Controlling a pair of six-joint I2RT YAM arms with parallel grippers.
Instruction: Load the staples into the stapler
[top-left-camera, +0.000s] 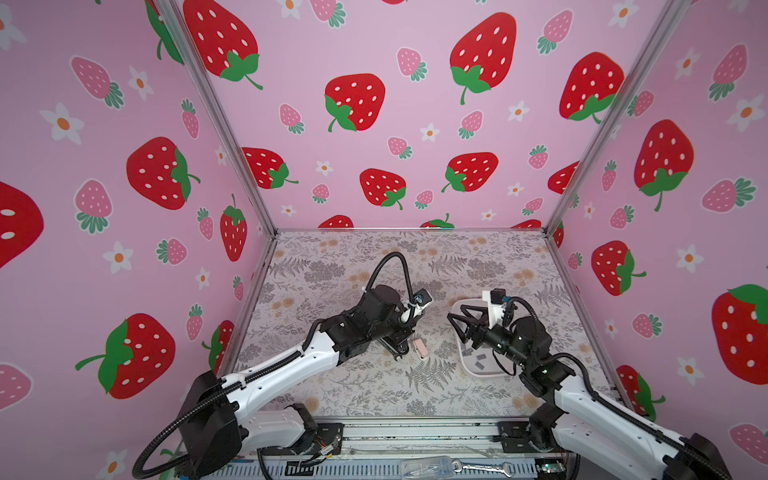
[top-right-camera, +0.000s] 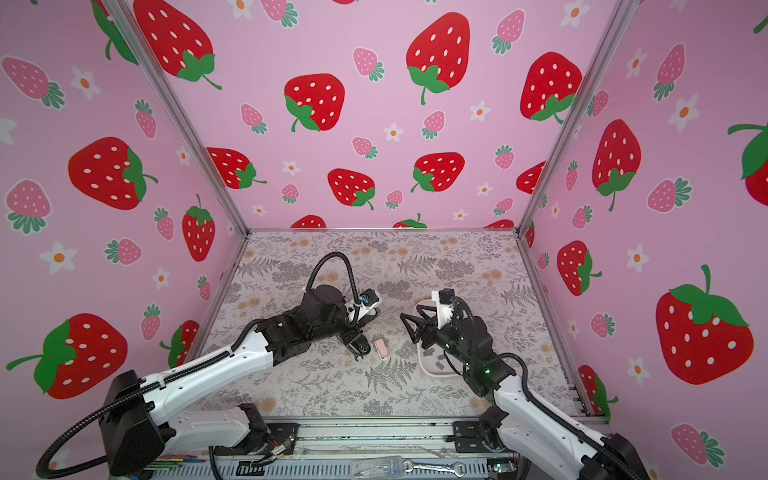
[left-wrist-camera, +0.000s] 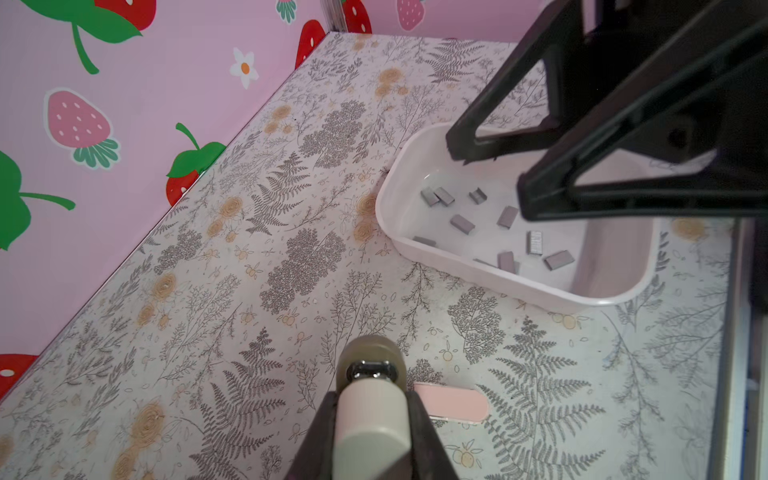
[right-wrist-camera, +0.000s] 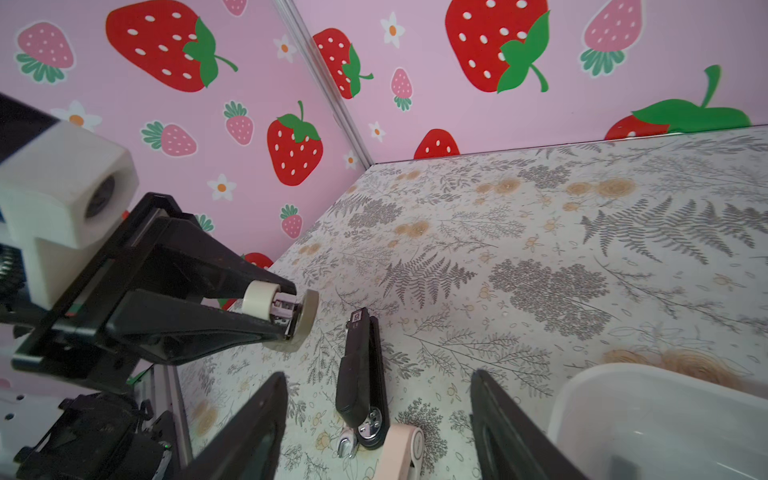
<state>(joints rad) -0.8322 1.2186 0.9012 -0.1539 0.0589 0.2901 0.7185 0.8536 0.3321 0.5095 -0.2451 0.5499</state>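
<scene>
The left gripper (right-wrist-camera: 286, 309) is pinching a small beige stapler-like item (left-wrist-camera: 372, 415), its jaws pressing in on both sides. The right gripper (left-wrist-camera: 492, 178) is hanging with its jaws spread and nothing between them, above one end of a shallow white plastic tray (left-wrist-camera: 498, 282). The short grey metal staples (left-wrist-camera: 461, 222) are lying scattered loose inside that tray. The long slim black stapler (right-wrist-camera: 361, 374) is lying on the floral-patterned table (top-left-camera: 374, 270), partly under the left arm in both top views, with a small pink stapler-like item (right-wrist-camera: 399, 449) sitting just beside its silver end.
</scene>
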